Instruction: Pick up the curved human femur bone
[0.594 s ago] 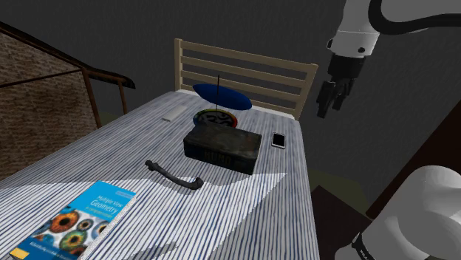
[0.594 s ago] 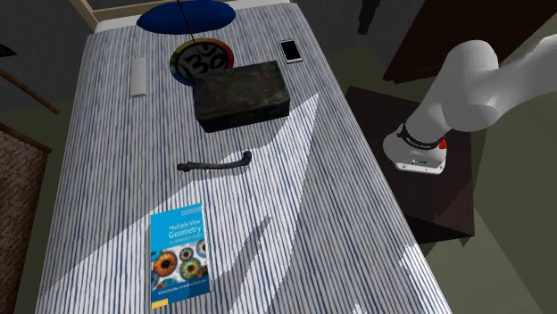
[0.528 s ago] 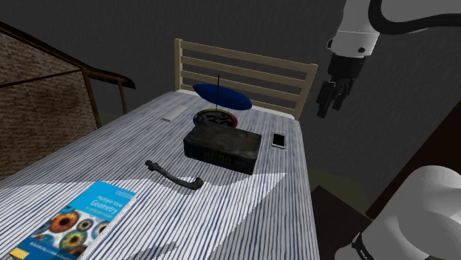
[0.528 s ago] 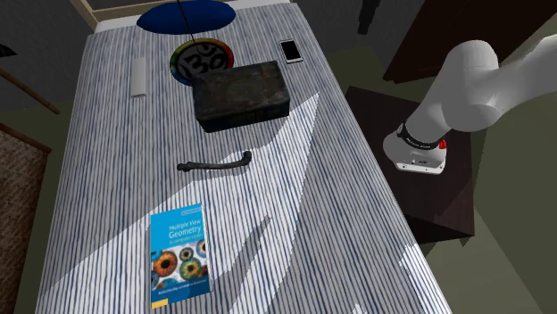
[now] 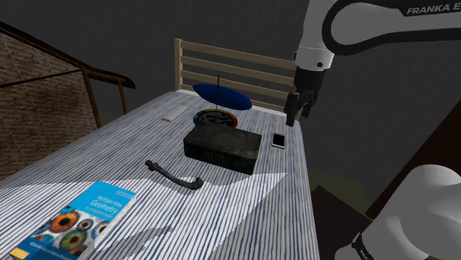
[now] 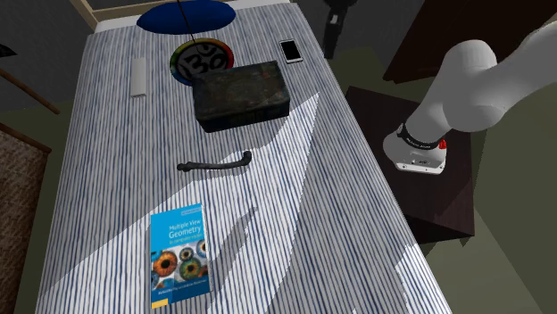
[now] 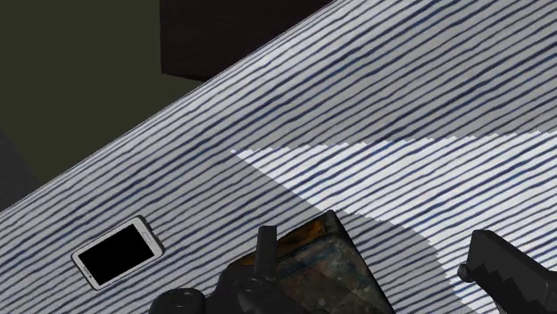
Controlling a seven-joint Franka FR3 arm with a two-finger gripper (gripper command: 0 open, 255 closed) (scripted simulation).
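The bone (image 5: pixel 174 176) is a skinny, nearly black stick with a gentle bend along the shaft and a small knob at each end, one of them hooking up a little. It's lying flat on the striped cover (image 5: pixel 244 214), on its own with nothing touching it. It sits well apart from the pincer (image 5: pixel 294 118): way lower down and off to the shoulder view's left of it, closer to the camera.

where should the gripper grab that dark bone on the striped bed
Take the bone at mid-shaft, coming straight down from above and closing across its width. It lies flat on the striped cover, slim and nearly straight there, while one end hooks.
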